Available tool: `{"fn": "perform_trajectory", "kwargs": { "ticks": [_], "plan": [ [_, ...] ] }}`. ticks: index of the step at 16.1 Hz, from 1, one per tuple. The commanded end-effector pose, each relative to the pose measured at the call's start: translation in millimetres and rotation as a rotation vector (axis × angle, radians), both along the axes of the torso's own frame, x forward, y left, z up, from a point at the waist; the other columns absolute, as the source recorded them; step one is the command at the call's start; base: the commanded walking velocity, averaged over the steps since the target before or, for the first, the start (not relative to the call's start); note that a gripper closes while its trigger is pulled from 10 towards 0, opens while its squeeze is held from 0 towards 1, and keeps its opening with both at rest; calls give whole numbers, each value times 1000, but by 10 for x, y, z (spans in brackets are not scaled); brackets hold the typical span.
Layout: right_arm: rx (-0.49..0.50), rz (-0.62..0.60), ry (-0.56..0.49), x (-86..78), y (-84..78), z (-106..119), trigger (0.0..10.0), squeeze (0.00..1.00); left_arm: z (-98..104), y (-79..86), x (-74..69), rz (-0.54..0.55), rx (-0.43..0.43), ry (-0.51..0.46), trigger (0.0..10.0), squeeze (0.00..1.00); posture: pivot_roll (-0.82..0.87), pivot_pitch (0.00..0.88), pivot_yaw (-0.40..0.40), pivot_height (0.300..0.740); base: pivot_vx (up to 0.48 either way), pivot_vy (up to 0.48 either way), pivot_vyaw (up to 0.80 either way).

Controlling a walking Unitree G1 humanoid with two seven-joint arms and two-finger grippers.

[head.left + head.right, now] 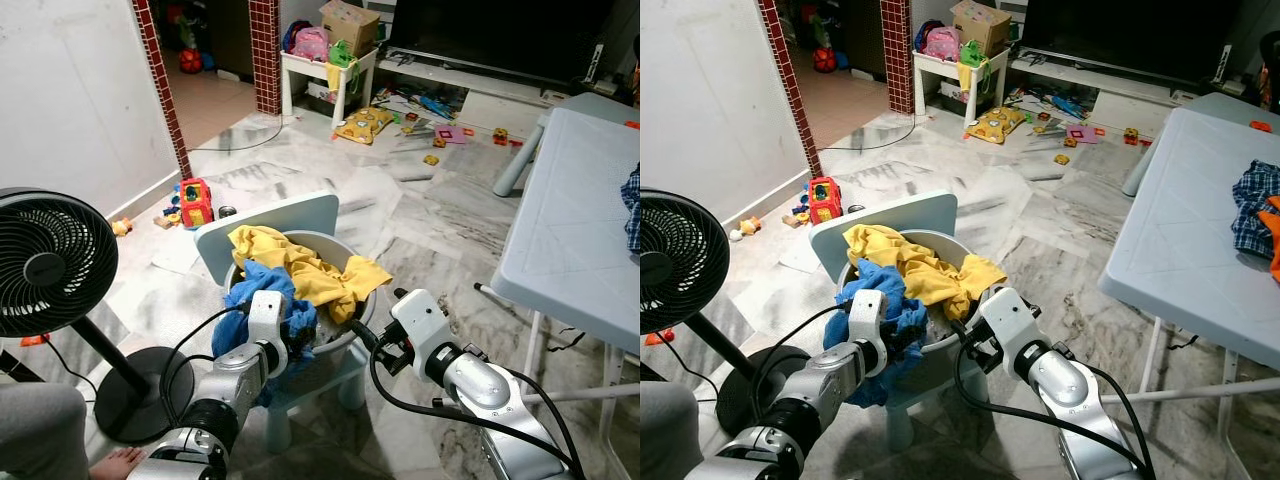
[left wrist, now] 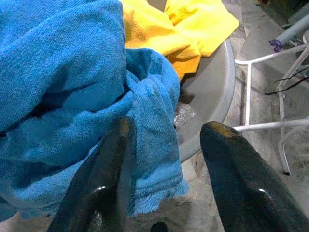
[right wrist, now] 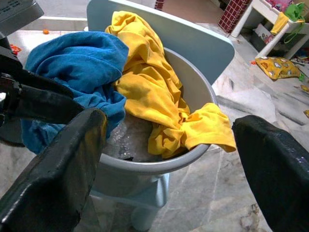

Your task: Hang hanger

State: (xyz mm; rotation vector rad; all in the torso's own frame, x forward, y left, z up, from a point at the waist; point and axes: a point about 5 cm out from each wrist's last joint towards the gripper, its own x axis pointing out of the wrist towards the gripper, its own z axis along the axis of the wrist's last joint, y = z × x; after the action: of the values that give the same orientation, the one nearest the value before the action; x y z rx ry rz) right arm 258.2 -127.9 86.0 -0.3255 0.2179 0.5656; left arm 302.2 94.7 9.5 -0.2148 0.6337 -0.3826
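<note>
Two grippers at the grey basin point(image 3: 193, 159): left gripper point(image 2: 164, 169) spread around the blue cloth point(image 2: 72, 87), right gripper point(image 3: 169, 169) spread, just beside the rim.

Home living room: marble floor point(image 1: 400, 210), scattered toys point(image 1: 195, 202), TV unit point(image 1: 480, 75), standing fan point(image 1: 50, 262).

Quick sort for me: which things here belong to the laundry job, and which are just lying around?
In play:
- grey plastic basin on the pale blue chair
- blue towelling cloth, left gripper open at its hem
- yellow crumpled garment
- right gripper, open before the basin

Lying about:
- black standing fan
- scattered toys
- white plastic table
- checked cloth on it
</note>
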Motion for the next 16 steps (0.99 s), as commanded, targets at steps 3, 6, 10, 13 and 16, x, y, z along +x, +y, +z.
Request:
{"fn": "perform_trajectory", "kwargs": {
  "ticks": [3, 6, 10, 13, 16],
  "plan": [
    [-1, 0, -15, -4, -12, 49, 10000, 0, 21, -6, 23, -1, 0, -6, 0, 0, -233, 1, 7, 740, 0, 0, 0],
    [-1, 0, -15, -4, -12, 49, 10000, 0, 21, -6, 23, -1, 0, -6, 0, 0, -233, 1, 7, 740, 0, 0, 0],
    [-1, 0, -15, -4, -12, 49, 10000, 0, 21, -6, 23, -1, 0, -6, 0, 0, -233, 1, 7, 740, 0, 0, 0],
    [-3, -6, -13, -8, -21, 52, 10000, 0, 65, 98, 79, 96, 15, -36, 4275, 0, -238, 0, 20, 740, 0, 0, 0],
    [-6, -13, -11, -9, -31, 43, 10000, 0, 144, 276, 77, 261, 11, -104, 10000, 1000, -228, 0, 16, 740, 0, 0, 0]
  ]
}}
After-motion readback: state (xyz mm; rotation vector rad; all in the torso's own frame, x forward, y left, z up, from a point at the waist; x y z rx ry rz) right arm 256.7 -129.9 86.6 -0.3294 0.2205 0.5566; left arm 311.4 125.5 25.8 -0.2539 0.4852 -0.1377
